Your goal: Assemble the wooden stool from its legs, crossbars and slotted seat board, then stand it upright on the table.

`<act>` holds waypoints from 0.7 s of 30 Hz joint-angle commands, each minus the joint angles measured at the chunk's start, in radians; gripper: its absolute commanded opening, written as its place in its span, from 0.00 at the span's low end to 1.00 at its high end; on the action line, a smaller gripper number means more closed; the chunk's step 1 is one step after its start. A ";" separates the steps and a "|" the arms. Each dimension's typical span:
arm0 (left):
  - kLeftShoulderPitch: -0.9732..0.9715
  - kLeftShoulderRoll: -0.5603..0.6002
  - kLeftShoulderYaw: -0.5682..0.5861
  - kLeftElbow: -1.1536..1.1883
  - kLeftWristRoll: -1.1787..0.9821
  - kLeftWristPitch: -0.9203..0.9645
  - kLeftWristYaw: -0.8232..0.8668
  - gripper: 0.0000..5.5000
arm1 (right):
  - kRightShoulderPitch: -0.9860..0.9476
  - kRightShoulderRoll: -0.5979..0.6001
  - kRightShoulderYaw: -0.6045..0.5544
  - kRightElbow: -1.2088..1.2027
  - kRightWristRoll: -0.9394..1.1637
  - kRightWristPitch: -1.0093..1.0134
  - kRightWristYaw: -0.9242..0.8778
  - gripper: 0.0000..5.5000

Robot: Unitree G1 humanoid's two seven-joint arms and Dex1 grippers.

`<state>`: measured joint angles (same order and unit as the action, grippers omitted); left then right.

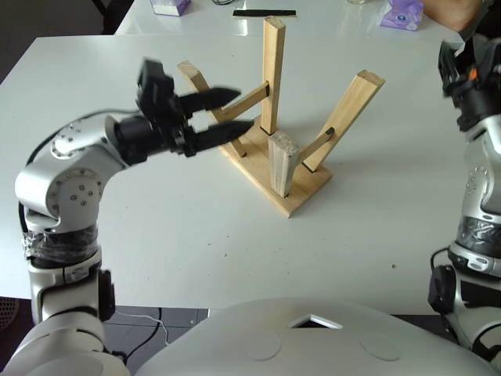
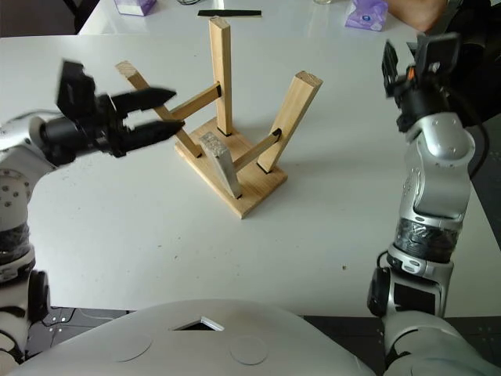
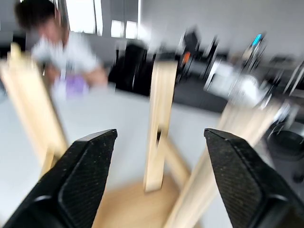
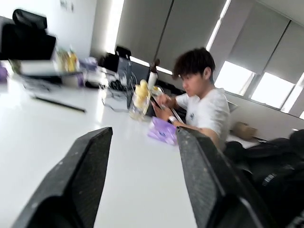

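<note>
White surface carries the stool upside down. Its seat board lies flat just ahead of and below the left gripper, and four legs point up, three of them leaning outward and the far one upright. Crossbars link the legs low down.

The left gripper hangs level above the surface with its fingers spread wide. The tips sit well above the nearest crossbar, close to the leg on the stool's left; whether they touch the wood cannot be told. From the left wrist, the legs rise in the gap between the fingers.

The right gripper is raised high, holding nothing, its fingers apart. The stool stands well apart from it, lower and off to its left.

Beyond both grippers, past the stool, two purple packs and a black strip lie at the surface's far edge.
</note>
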<state>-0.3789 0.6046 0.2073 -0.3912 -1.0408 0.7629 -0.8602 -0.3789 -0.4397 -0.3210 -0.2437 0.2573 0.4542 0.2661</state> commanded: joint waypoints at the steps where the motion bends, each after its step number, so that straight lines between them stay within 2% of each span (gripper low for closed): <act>1: -0.140 -0.088 0.013 -0.010 -0.176 0.064 0.208 0.59 | -0.123 0.054 0.011 -0.142 0.201 0.196 -0.010 0.42; 7: -0.239 -0.148 -0.004 -0.039 -0.316 0.074 0.369 0.59 | -0.268 0.087 0.038 -0.238 0.349 0.339 -0.064 0.42; 11: -0.211 -0.163 -0.048 -0.078 -0.374 0.085 0.409 0.59 | -0.255 0.099 0.040 -0.251 0.398 0.340 -0.063 0.42; 15: -0.084 -0.156 -0.200 -0.144 -0.249 0.108 0.383 0.59 | -0.079 0.065 0.157 -0.195 0.319 0.333 -0.015 0.42; 18: 0.043 -0.145 -0.355 -0.161 -0.099 0.099 0.330 0.59 | 0.064 0.021 0.305 -0.136 0.218 0.319 0.029 0.42; 21: 0.093 -0.148 -0.424 -0.143 0.001 0.074 0.306 0.59 | 0.115 -0.011 0.382 -0.111 0.168 0.316 0.050 0.42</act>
<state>-0.3181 0.4486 -0.1663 -0.5443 -1.1153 0.8363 -0.5338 -0.4137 -0.4419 -0.0679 -0.4467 0.4767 0.6785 0.2832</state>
